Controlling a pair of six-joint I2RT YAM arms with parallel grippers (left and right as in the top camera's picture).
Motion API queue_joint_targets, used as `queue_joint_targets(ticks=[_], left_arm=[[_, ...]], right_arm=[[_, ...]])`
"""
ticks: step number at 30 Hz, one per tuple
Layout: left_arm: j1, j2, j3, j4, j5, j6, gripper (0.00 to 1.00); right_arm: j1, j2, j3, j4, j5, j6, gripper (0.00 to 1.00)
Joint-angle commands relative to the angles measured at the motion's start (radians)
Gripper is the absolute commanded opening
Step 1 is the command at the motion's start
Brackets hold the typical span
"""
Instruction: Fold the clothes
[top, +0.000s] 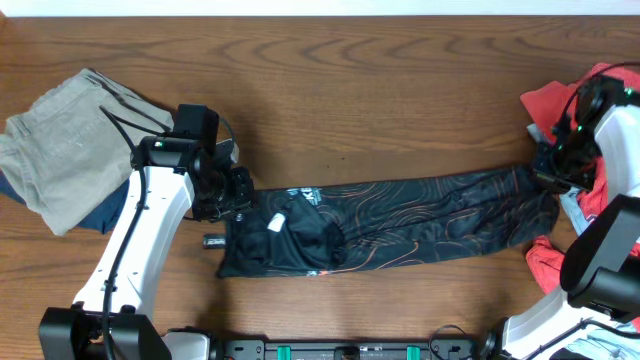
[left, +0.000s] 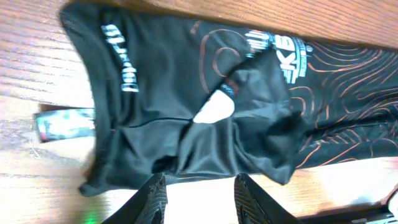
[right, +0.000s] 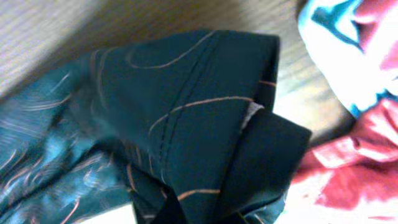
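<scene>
The black jersey (top: 400, 215) with thin orange lines lies stretched in a long band across the table. Its collar end with white lettering (left: 124, 65) is bunched at the left. My left gripper (top: 238, 200) hovers at that left end. In the left wrist view, the left gripper (left: 200, 177) is open, with only bare bright table between the fingers and the jersey's edge just beyond the tips. My right gripper (top: 548, 172) is at the far right end, shut on a fold of the jersey (right: 186, 112). The cloth hides most of the right gripper's fingers.
A beige garment (top: 60, 145) lies on a dark blue one (top: 112, 208) at the far left. Red clothes (top: 553, 100) and a light-blue shirt (right: 336, 56) are heaped at the right edge. A small dark object (top: 212, 241) pokes out beside the jersey's left end.
</scene>
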Motion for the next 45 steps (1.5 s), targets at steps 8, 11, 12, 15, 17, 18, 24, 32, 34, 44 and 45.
queue_joint_targets(ticks=[8, 11, 12, 15, 17, 18, 24, 32, 34, 44, 45], left_arm=[[0.005, -0.009, 0.016, -0.004, -0.013, 0.002, 0.39], [0.005, -0.009, 0.016, -0.005, -0.013, 0.002, 0.39], [0.005, -0.009, 0.016, -0.007, -0.013, 0.002, 0.39], [0.005, -0.009, 0.016, -0.014, -0.013, 0.002, 0.39], [0.005, -0.009, 0.016, -0.018, -0.013, 0.002, 0.39], [0.005, -0.009, 0.016, -0.020, -0.013, 0.003, 0.39], [0.005, -0.009, 0.016, -0.022, -0.013, 0.003, 0.39], [0.005, -0.009, 0.016, -0.022, -0.013, 0.003, 0.39], [0.005, -0.009, 0.016, -0.022, -0.013, 0.003, 0.39], [0.005, -0.009, 0.015, -0.022, -0.013, 0.003, 0.39], [0.005, -0.009, 0.016, -0.022, -0.013, 0.003, 0.39]], right_arm=[[0.227, -0.015, 0.014, -0.115, -0.027, 0.041, 0.01], [0.310, -0.015, 0.002, -0.114, -0.028, 0.100, 0.01], [0.340, -0.015, -0.004, -0.113, -0.029, 0.123, 0.01], [0.421, -0.015, -0.021, -0.096, -0.029, 0.190, 0.01], [0.476, -0.015, -0.034, -0.074, -0.036, 0.237, 0.01], [0.502, -0.015, -0.040, -0.060, -0.037, 0.263, 0.01], [0.636, -0.015, -0.084, 0.037, -0.053, 0.323, 0.01], [0.742, -0.015, -0.112, 0.132, -0.135, 0.316, 0.45], [0.762, -0.015, -0.112, 0.154, -0.179, 0.256, 0.54], [0.768, -0.015, -0.112, 0.154, -0.061, 0.261, 0.53], [0.768, -0.015, -0.112, 0.154, -0.040, 0.274, 0.53]])
